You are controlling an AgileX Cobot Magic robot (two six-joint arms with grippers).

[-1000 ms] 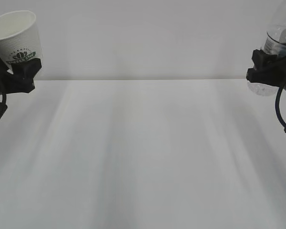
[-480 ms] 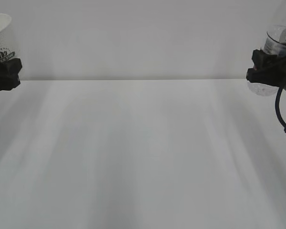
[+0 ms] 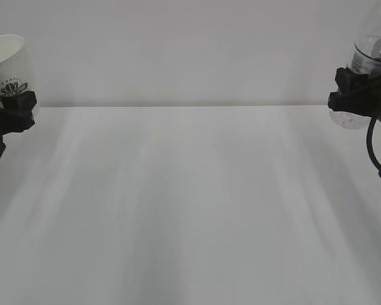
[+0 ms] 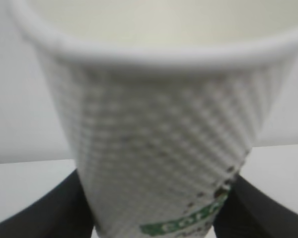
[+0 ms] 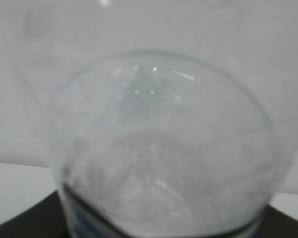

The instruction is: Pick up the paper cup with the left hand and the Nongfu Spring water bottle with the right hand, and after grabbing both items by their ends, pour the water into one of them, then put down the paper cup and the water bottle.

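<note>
Nearest me, in my left wrist view, the small white tapered paper cup [image 4: 159, 148] with its ribbed wall and green lettering fills the frame, its lower end seated between my black jaws, which close on it from both sides. My right wrist view is just as crowded: the tall clear plastic water bottle [image 5: 159, 163] stands clamped at its base, the jaws showing only as dark edges below it.

Farther out, in the exterior view, my left hand [image 3: 16, 109] holds the cup [image 3: 7, 70] at the far left edge, mouth up, leaning slightly. My right hand [image 3: 355, 95] holds the bottle [image 3: 370, 54] at the far right edge, its long axis rising out of frame, so I cannot see its neck. Both are lifted off the white table [image 3: 190, 210], which lies bare between them.

The two are well apart, facing each other across the table's width; I judge pouring needs them brought together at the middle, bottle mouth above cup rim. Whether the bottle holds water I cannot tell.

Count: one cup, one bottle, two arms.
</note>
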